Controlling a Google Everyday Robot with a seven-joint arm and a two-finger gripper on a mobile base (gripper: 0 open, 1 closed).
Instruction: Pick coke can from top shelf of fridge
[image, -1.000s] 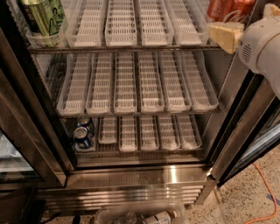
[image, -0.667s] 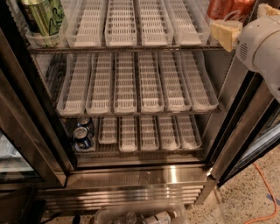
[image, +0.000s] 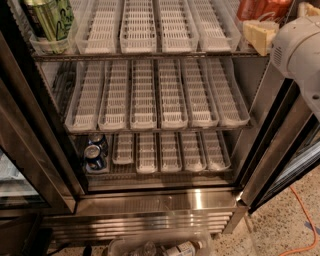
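The fridge (image: 160, 200) stands open with three wire racks of white plastic lanes. The red coke can (image: 257, 8) stands at the far right of the top shelf (image: 150, 52), cut off by the upper frame edge. My gripper (image: 270, 25), cream-coloured on a white arm (image: 300, 50), reaches in from the upper right. It sits right at the coke can's lower front. The can's contact with the gripper is hidden. A green can (image: 47, 19) stands at the far left of the same shelf.
Small dark-blue cans (image: 95, 151) sit in the left lane of the bottom rack. The dark door frame (image: 275, 155) slants down beside the arm on the right. Plastic bottles (image: 165, 248) lie in a clear bin in front. An orange cable (image: 306, 220) runs at the lower right.
The gripper and arm have shifted slightly, staying at the coke can. Nothing else has moved.
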